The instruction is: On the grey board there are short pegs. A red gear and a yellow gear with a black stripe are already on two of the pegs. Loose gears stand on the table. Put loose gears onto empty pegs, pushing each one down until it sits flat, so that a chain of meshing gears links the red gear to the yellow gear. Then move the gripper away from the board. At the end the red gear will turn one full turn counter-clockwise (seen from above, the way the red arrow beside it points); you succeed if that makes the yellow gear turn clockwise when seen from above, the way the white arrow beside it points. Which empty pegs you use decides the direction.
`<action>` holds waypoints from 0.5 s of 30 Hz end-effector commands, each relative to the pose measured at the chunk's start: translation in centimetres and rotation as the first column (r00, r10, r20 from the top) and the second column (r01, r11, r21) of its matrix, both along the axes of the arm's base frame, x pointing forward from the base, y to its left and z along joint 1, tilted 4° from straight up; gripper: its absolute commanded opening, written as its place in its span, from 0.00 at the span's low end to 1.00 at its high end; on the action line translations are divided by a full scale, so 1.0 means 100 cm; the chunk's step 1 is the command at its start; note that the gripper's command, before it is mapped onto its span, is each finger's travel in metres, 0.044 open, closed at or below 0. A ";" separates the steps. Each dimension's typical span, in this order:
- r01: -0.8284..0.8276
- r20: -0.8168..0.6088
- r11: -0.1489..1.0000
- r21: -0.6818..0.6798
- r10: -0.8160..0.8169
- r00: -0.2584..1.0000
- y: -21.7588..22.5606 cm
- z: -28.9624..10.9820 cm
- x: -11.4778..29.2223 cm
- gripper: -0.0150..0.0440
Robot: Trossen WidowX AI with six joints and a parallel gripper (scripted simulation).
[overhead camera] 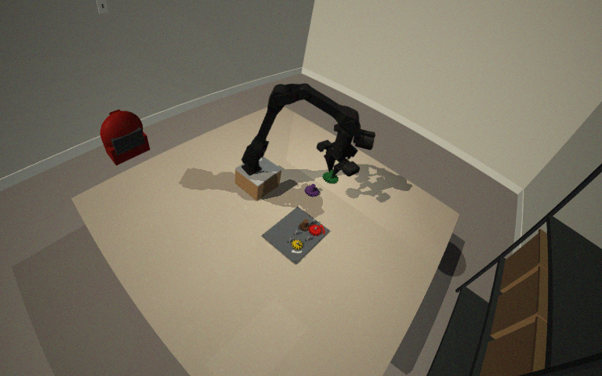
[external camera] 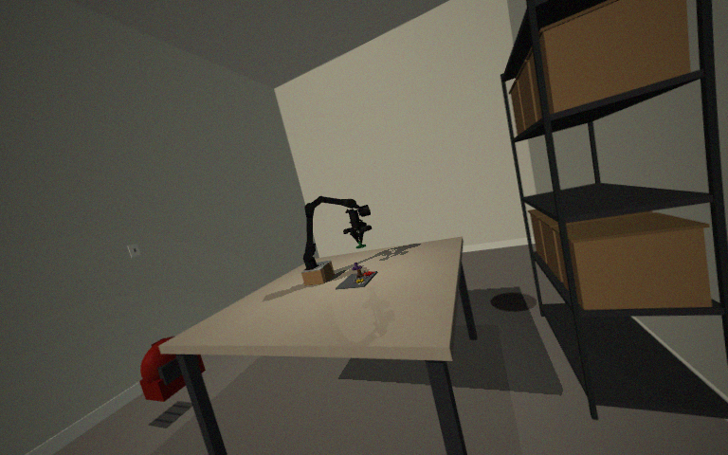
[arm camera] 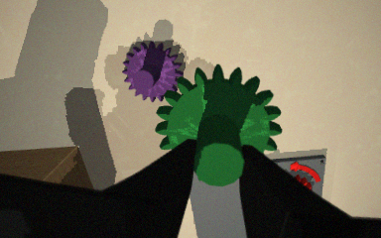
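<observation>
The green gear (overhead camera: 330, 177) (external camera: 360, 245) (arm camera: 218, 164) was pinched by its knob in the claw (overhead camera: 333, 171) (external camera: 358, 242) (arm camera: 217, 151), board (overhead camera: 284, 235) (external camera: 346, 284) (arm camera: 317, 163) toward four o'clock in the wrist view, presumably for peg placement.

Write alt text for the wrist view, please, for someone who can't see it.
A dark pincer grips a green gear by its round stem, above a pale table. A purple gear stands upper left; part of a grey board with a red arrow shows lower right.
</observation>
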State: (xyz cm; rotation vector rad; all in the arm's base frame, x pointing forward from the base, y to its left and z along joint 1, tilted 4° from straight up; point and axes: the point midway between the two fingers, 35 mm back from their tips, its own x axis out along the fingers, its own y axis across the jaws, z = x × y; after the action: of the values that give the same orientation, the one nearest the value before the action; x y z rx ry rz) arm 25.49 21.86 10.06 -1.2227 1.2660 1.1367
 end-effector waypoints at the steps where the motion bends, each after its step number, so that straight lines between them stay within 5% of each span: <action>1: 0.001 0.010 1.000 0.011 -0.001 1.000 -0.004 0.003 0.005 0.25; 15: 0.010 0.008 1.000 0.011 -0.010 1.000 -0.034 -0.006 0.025 0.25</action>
State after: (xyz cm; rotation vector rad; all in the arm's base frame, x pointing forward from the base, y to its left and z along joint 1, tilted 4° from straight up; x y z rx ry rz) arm 27.68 19.08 9.41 -1.2112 1.2653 1.1279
